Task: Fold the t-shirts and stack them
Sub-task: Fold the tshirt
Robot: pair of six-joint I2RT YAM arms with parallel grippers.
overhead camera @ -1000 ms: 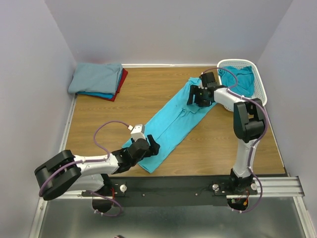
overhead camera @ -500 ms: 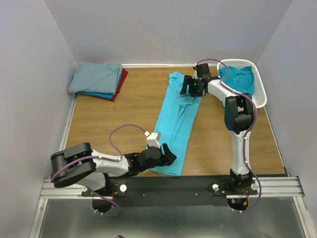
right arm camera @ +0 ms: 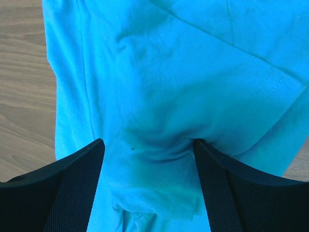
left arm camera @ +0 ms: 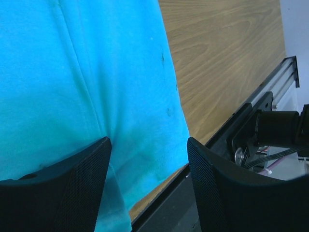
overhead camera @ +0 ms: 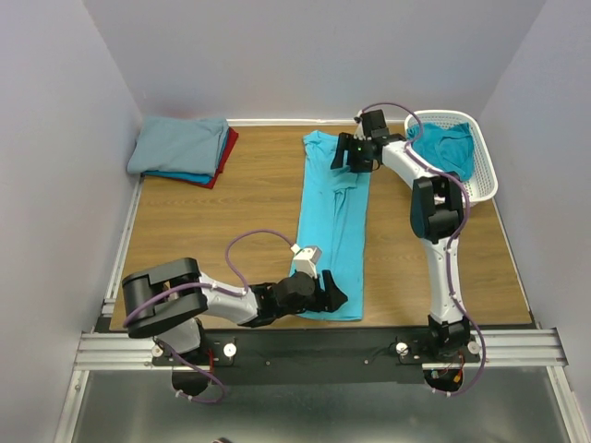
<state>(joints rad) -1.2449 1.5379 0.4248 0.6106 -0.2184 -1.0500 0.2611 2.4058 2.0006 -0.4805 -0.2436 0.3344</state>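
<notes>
A bright turquoise t-shirt [overhead camera: 332, 221] lies folded into a long narrow strip, running from the far side of the table to the near edge. My left gripper [overhead camera: 331, 293] rests on its near end. In the left wrist view the left gripper [left arm camera: 147, 145] is open, fingers spread over the hem of the turquoise shirt [left arm camera: 72, 72]. My right gripper [overhead camera: 346, 159] is on the far end. There the right gripper [right arm camera: 148, 145] is open too, with the cloth [right arm camera: 159, 63] puckered between its tips. A stack of folded t-shirts [overhead camera: 180, 148] sits at the far left corner.
A white lattice basket [overhead camera: 445, 115] stands at the far right with a deeper teal shirt [overhead camera: 451, 146] in it. The black mounting rail [overhead camera: 323, 346] runs along the near edge, right beside the shirt's hem, and shows as a rail [left arm camera: 263, 99] in the left wrist view. Walls close three sides.
The turquoise shirt has swung from a diagonal to lie straight front to back. My left gripper slid right along the near edge and my right gripper slid left at the far side.
</notes>
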